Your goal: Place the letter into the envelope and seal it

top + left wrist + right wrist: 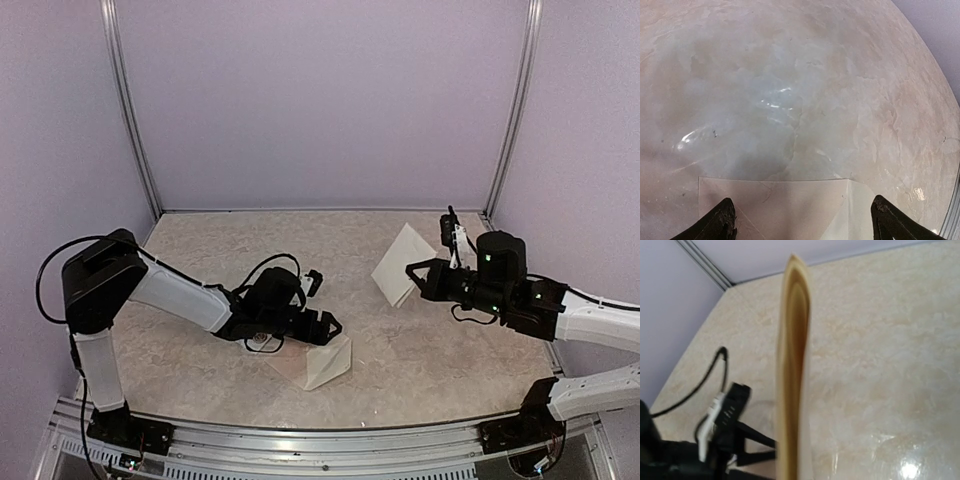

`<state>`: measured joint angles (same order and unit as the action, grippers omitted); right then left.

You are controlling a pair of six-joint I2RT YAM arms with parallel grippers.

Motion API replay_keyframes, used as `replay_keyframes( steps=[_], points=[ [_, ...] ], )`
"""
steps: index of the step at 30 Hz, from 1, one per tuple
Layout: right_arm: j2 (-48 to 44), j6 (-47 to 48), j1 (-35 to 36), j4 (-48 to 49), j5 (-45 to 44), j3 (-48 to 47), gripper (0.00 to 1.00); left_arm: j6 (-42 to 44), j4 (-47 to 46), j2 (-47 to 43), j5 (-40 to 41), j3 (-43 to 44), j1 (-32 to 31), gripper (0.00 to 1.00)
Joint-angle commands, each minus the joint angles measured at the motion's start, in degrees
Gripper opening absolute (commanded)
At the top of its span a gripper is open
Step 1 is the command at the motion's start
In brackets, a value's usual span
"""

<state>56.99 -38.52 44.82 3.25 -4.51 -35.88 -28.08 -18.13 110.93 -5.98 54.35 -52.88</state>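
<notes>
Left claw [330,327]: released, jaws standing wide. It sits low over the table [440,365], towards the near middle. In the left wrist view its two dark fingertips [722,222] stand to either side of the envelope [790,205], above its near portion. Whether they touch the paper cannot be told.

Envelope [325,365]: lies flat on the table just in front of the left claw, pale, with diagonal fold seams visible in the wrist view. One end shows a paler, whiter panel. Whether the flap is raised or down cannot be told.

Right claw [412,272]: clenched on the letter [398,262], gripping it at the edge nearest the arm. The fingers themselves do not appear in the right wrist view.

Letter: held off to the right of the table, well apart from the envelope, its white face turned towards the overhead camera. In the right wrist view the letter [792,365] appears edge-on as a narrow, curved, folded strip rising through the middle of the frame, blurred at close range. It is not in the envelope.
</notes>
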Motion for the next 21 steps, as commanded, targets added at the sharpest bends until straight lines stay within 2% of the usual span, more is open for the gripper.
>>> replay_keyframes(
  steps=[1, 5, 8, 14, 17, 21],
  points=[
    [2.71, -0.41, -0.54, -1.81, 2.52, -2.52, 0.00, -7.38, 9.47, -3.06, 9.67, -3.63, -0.19, 0.90],
    [5.69, -0.65, -0.77, -3.88, 8.04, -4.01, 0.00, -11.45, 11.47, -6.88, 12.75, -5.31, -1.42, 0.91],
    [7.50, -1.16, -1.45, -6.16, 14.15, -4.87, 0.00, -10.87, 10.37, -10.77, 13.42, -7.14, -2.76, 0.92],
    [12.10, -3.18, -2.07, -6.79, 32.55, -6.71, 0.00, -11.23, 12.98, -18.87, 11.46, -9.87, -2.65, 0.91],
    [14.62, -6.52, -1.91, -4.46, 38.88, -6.45, 0.00, -12.44, 14.18, -20.93, 9.85, -12.16, -2.43, 0.85],
    [18.61, -11.10, -1.11, -2.04, 42.14, -6.49, 0.00, -13.59, 15.03, -22.63, 8.47, -15.22, -1.89, 0.77]
  ],
)
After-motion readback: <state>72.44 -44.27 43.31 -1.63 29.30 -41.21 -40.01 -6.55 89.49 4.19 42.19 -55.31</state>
